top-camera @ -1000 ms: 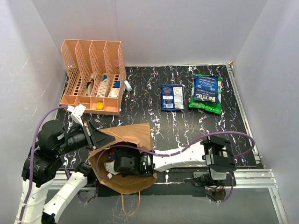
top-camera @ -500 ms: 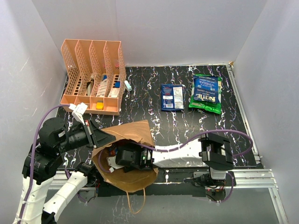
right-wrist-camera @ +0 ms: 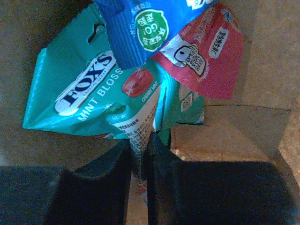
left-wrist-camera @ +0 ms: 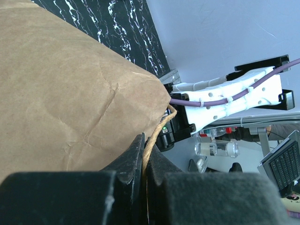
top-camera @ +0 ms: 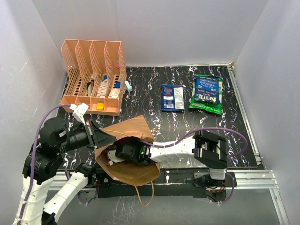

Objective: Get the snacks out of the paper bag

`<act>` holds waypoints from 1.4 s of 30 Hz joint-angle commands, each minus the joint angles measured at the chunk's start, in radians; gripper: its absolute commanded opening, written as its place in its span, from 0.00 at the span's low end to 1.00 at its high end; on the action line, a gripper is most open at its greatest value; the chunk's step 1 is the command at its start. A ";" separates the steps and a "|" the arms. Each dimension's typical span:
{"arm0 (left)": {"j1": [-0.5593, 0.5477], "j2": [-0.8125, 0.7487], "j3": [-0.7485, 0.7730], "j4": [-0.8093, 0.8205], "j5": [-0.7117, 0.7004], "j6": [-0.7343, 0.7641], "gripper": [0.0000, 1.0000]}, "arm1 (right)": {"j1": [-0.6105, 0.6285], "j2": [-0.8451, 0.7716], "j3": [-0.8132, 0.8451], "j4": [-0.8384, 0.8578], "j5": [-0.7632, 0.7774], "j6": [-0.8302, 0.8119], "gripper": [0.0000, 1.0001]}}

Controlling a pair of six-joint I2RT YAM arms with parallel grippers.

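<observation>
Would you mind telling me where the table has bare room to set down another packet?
Bare table lies between the orange organizer and the blue packet, and on the near side of the blue packet and green bag. The near left is crowded: paper bag, left arm, right arm.

Showing white perforated links [top-camera: 176, 151] and black joint housings [top-camera: 213, 151]; routing purple cables [top-camera: 220, 130] along both arms, fastened with white zip ties [left-wrist-camera: 202, 104]; carrying matte black fingers [right-wrist-camera: 103, 180] on right gripper [right-wrist-camera: 139, 159].

Plain white walls [top-camera: 187, 28] close three sides of a black, white-veined marble-patterned desk [top-camera: 173, 119], evenly lit; a silver metal rail [top-camera: 253, 176] edges its near side.
</observation>
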 commanded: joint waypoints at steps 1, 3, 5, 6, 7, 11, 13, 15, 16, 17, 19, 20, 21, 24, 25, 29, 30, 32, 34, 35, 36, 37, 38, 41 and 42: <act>-0.003 0.006 0.029 -0.021 0.007 0.009 0.00 | -0.001 -0.077 0.007 0.085 -0.063 0.033 0.10; -0.003 0.005 0.028 -0.022 0.004 0.009 0.00 | 0.001 -0.099 0.015 0.058 -0.083 0.040 0.07; -0.003 0.004 0.025 -0.020 -0.006 0.007 0.00 | 0.015 -0.153 0.018 0.027 -0.119 0.026 0.07; -0.003 0.004 0.025 -0.020 -0.011 0.005 0.00 | 0.027 -0.172 0.013 0.019 -0.137 0.015 0.07; -0.003 0.004 0.023 -0.021 -0.018 0.004 0.00 | 0.040 -0.195 0.007 0.013 -0.148 0.008 0.07; -0.003 -0.003 0.018 -0.023 -0.056 -0.004 0.00 | 0.092 -0.283 -0.008 -0.026 -0.192 0.019 0.07; -0.003 -0.009 0.008 -0.016 -0.064 -0.013 0.00 | 0.113 -0.329 -0.008 -0.059 -0.200 0.050 0.07; -0.003 -0.014 -0.002 -0.009 -0.066 -0.022 0.00 | 0.133 -0.363 -0.007 -0.092 -0.190 0.084 0.07; -0.003 -0.017 -0.008 -0.008 -0.070 -0.024 0.00 | 0.140 -0.379 -0.007 -0.107 -0.178 0.100 0.07; -0.003 -0.020 -0.011 -0.008 -0.073 -0.028 0.00 | 0.147 -0.397 -0.004 -0.120 -0.169 0.120 0.07; -0.003 -0.025 -0.018 -0.008 -0.082 -0.034 0.00 | 0.160 -0.430 0.004 -0.146 -0.159 0.150 0.07; -0.003 -0.026 -0.020 -0.007 -0.086 -0.037 0.00 | 0.166 -0.449 0.009 -0.152 -0.152 0.167 0.07; -0.003 -0.027 -0.022 -0.007 -0.087 -0.040 0.00 | 0.172 -0.467 0.016 -0.160 -0.146 0.183 0.07; -0.003 -0.025 -0.026 -0.012 -0.106 -0.047 0.00 | 0.177 -0.518 0.062 -0.178 -0.136 0.270 0.07; -0.003 -0.026 -0.026 -0.014 -0.119 -0.051 0.00 | 0.177 -0.537 0.079 -0.186 -0.153 0.295 0.07; -0.003 -0.025 -0.030 -0.030 -0.174 -0.069 0.00 | 0.177 -0.631 0.130 -0.191 -0.330 0.330 0.07; -0.003 -0.025 -0.032 -0.035 -0.189 -0.075 0.00 | 0.177 -0.658 0.142 -0.181 -0.366 0.338 0.07; -0.003 -0.028 -0.043 -0.035 -0.213 -0.087 0.00 | 0.177 -0.710 0.161 -0.146 -0.428 0.358 0.07; -0.003 -0.029 -0.054 -0.040 -0.236 -0.099 0.00 | 0.177 -0.758 0.170 -0.089 -0.443 0.394 0.07; -0.003 -0.030 -0.062 -0.040 -0.246 -0.105 0.00 | 0.177 -0.780 0.175 -0.056 -0.436 0.411 0.07; -0.003 -0.031 -0.068 -0.041 -0.256 -0.112 0.00 | 0.177 -0.799 0.179 -0.026 -0.426 0.418 0.07; -0.003 -0.030 -0.078 -0.040 -0.265 -0.119 0.00 | 0.177 -0.815 0.181 0.008 -0.406 0.421 0.07; -0.003 -0.028 -0.084 -0.040 -0.275 -0.124 0.00 | 0.177 -0.831 0.181 0.045 -0.371 0.422 0.07; -0.003 -0.020 -0.102 -0.044 -0.302 -0.138 0.00 | 0.177 -0.862 0.169 0.181 -0.029 0.433 0.07; -0.003 -0.016 -0.107 -0.045 -0.309 -0.141 0.00 | 0.177 -0.861 0.162 0.265 0.142 0.432 0.07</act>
